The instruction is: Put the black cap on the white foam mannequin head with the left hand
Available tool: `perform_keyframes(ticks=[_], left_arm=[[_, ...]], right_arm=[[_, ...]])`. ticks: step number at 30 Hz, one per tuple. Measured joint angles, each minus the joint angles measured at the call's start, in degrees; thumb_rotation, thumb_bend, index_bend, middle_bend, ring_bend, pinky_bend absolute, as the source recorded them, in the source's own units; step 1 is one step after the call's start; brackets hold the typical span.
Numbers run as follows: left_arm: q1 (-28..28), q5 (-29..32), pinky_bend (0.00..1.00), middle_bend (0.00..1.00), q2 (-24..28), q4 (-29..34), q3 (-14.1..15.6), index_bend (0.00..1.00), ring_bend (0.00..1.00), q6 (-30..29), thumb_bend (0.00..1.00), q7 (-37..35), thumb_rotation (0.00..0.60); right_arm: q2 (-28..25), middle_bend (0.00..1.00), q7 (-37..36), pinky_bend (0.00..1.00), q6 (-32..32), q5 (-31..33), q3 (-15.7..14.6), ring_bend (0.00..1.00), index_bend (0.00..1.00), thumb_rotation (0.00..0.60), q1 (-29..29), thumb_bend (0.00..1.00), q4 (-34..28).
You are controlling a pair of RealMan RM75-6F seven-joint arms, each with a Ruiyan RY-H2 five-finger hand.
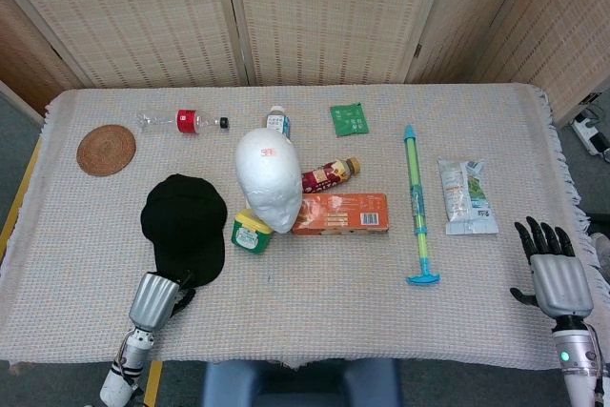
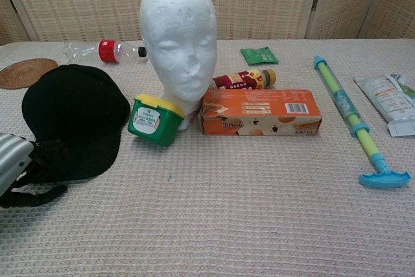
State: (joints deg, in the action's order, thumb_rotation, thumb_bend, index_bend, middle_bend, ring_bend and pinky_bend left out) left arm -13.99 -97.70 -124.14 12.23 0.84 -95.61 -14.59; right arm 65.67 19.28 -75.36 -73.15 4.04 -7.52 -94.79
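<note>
The black cap [image 1: 184, 221] lies flat on the table, left of the white foam mannequin head [image 1: 268, 178], which stands upright near the middle. In the chest view the cap [image 2: 74, 128] is at the left and the mannequin head [image 2: 179, 43] is behind it to the right. My left hand [image 1: 157, 297] is at the cap's near edge, its dark fingers reaching the brim. The chest view shows the left hand [image 2: 14, 170] with its thumb lying on the cloth just apart from the brim. My right hand [image 1: 555, 274] rests open at the table's near right, holding nothing.
A green tub [image 2: 154, 119] and an orange box [image 2: 260, 112] stand against the mannequin head's base, with a brown bottle [image 1: 330, 175] behind. Further off lie a water pump toy [image 1: 416, 207], a wipes packet [image 1: 466, 195], a green sachet [image 1: 349, 118], a plastic bottle [image 1: 181, 121] and a woven coaster [image 1: 106, 150].
</note>
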Motion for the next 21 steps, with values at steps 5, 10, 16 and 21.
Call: perform_keyframes(ticks=[5, 10, 16, 21], left_arm=[[-0.8, 1.4, 1.00, 1.00, -0.9, -1.6, -0.1, 0.54, 1.00, 2.3, 0.29, 0.3, 0.600], [-1.7, 3.2, 1.00, 1.00, -1.5, -2.8, -1.0, 0.54, 1.00, 3.7, 0.30, 1.4, 0.600], [-2.3, 4.4, 1.00, 1.00, -1.3, -4.0, -1.3, 0.56, 1.00, 4.6, 0.36, 2.4, 0.600], [-2.9, 5.4, 1.00, 1.00, -0.6, -4.0, -1.9, 0.68, 1.00, 3.5, 0.41, 2.2, 0.600]], right_arm=[[-0.6, 0.00, -0.4, 0.00, 0.5, 0.7, 0.0, 0.00, 0.00, 0.600, -0.1, 0.05, -0.6], [-1.3, 0.00, -1.1, 0.00, 0.6, 0.7, 0.0, 0.00, 0.00, 0.600, -0.1, 0.05, -1.2], [-2.1, 0.00, -1.8, 0.00, 1.4, 0.4, -0.5, 0.00, 0.00, 0.600, -0.3, 0.05, -1.9], [-2.3, 0.00, -1.9, 0.00, 1.9, 0.4, -0.8, 0.00, 0.00, 0.600, -0.4, 0.05, -2.2]])
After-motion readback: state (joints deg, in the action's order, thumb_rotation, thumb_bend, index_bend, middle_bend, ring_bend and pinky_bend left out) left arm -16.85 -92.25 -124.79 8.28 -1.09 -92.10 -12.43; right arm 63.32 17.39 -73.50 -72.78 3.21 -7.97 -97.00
